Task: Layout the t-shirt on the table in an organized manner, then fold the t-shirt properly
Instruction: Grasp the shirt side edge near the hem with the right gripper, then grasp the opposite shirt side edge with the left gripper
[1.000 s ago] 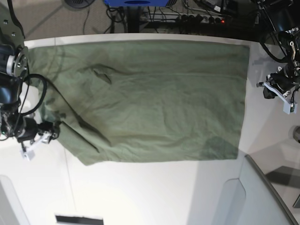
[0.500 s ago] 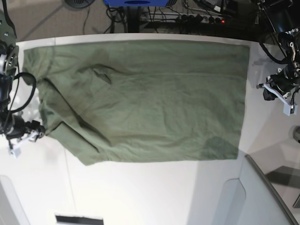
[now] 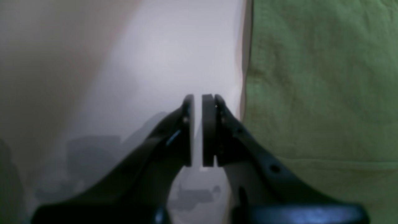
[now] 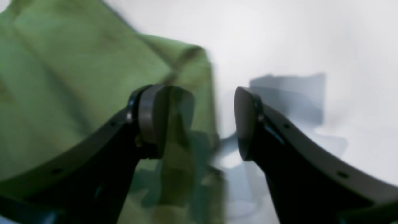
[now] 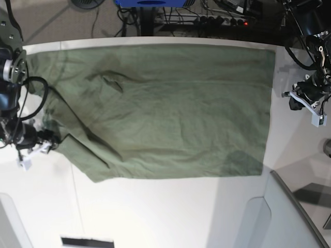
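Note:
The olive-green t-shirt [image 5: 165, 108] lies spread flat over the white table [image 5: 170, 212], with a small wrinkle near its upper left and a folded-over flap at its lower left corner. My right gripper [image 5: 33, 151] hovers at the shirt's left edge. In the right wrist view it [image 4: 199, 121] stands open with nothing between its fingers, one finger over the t-shirt's corner [image 4: 93, 62]. My left gripper [image 5: 303, 105] is off the shirt's right edge over bare table. In the left wrist view it [image 3: 198, 102] is shut and empty, and the t-shirt's hem [image 3: 311, 81] lies just beside it.
A grey angled panel [image 5: 292, 212] stands at the lower right. Cables and a power strip [image 5: 222, 19] lie beyond the table's far edge. A black strip [image 5: 87, 241] sits at the near edge. A thin dark seam [image 5: 77, 201] runs down the table.
My right gripper drew left away from the shirt's lower left flap, then came partway back toward it. The shirt and the left arm have not moved.

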